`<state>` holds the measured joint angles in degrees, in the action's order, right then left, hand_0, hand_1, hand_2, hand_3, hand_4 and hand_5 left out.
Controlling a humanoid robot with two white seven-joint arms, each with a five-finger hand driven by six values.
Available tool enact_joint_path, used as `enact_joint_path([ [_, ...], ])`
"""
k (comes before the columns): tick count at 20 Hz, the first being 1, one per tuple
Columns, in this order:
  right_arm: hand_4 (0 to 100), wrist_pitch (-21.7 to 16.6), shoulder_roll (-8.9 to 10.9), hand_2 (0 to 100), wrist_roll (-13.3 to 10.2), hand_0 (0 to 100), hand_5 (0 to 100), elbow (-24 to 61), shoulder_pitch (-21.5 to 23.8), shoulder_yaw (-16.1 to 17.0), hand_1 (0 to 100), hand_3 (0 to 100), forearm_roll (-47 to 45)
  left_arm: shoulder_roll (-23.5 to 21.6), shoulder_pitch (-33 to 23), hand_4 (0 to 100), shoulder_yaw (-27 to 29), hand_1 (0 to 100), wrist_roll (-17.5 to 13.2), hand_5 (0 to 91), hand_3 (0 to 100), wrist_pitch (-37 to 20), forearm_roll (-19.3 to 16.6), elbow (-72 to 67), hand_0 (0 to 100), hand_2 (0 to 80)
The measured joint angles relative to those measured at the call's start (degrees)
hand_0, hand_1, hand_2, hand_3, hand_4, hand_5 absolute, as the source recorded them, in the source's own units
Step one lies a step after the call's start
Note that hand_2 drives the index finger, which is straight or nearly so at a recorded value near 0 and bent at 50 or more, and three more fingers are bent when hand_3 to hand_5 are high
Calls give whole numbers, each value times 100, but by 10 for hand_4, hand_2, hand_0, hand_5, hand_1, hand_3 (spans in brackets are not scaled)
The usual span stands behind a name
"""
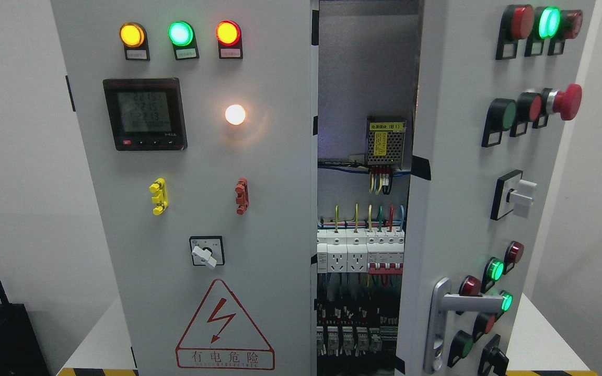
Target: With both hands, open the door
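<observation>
The cabinet is seen with its right door [468,172] already swung outward, so that wiring, breakers [358,250] and a power supply unit [385,141] are exposed in the gap between the two doors. The left door [191,198], carrying the meter [144,114] and three lit indicator lamps [180,33], is judged to be shut or nearly so, flat toward the camera. The task is therefore taken as partly done: one door stands ajar, and the other probably remains to be opened. No hand or arm of the robot is shown, so the state of the fingers cannot be told, nor how the lever handle [468,303], low on the right door, lies relative to them.
</observation>
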<state>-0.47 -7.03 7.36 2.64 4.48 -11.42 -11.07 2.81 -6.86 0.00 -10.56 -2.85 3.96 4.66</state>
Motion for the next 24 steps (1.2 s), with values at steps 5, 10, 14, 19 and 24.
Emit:
enact_joint_path([
  [5, 0, 0, 0, 0, 0, 381, 0, 0, 0, 0, 0, 0, 0, 0, 0, 0, 0, 0, 0, 0, 0, 0, 0, 0, 0, 0],
  [10, 0, 0, 0, 0, 0, 381, 0, 0, 0, 0, 0, 0, 0, 0, 0, 0, 0, 0, 0, 0, 0, 15, 0, 0, 0, 0],
  [14, 0, 0, 0, 0, 0, 381, 0, 0, 0, 0, 0, 0, 0, 0, 0, 0, 0, 0, 0, 0, 0, 24, 0, 0, 0, 0],
  [19, 0, 0, 0, 0, 0, 381, 0, 0, 0, 0, 0, 0, 0, 7, 0, 0, 0, 0, -108, 0, 0, 18, 9, -14, 0, 0],
  [24, 0, 0, 0, 0, 0, 381, 0, 0, 0, 0, 0, 0, 0, 17, 16, 0, -10, 0, -153, 0, 0, 7, -7, 7, 0, 0],
])
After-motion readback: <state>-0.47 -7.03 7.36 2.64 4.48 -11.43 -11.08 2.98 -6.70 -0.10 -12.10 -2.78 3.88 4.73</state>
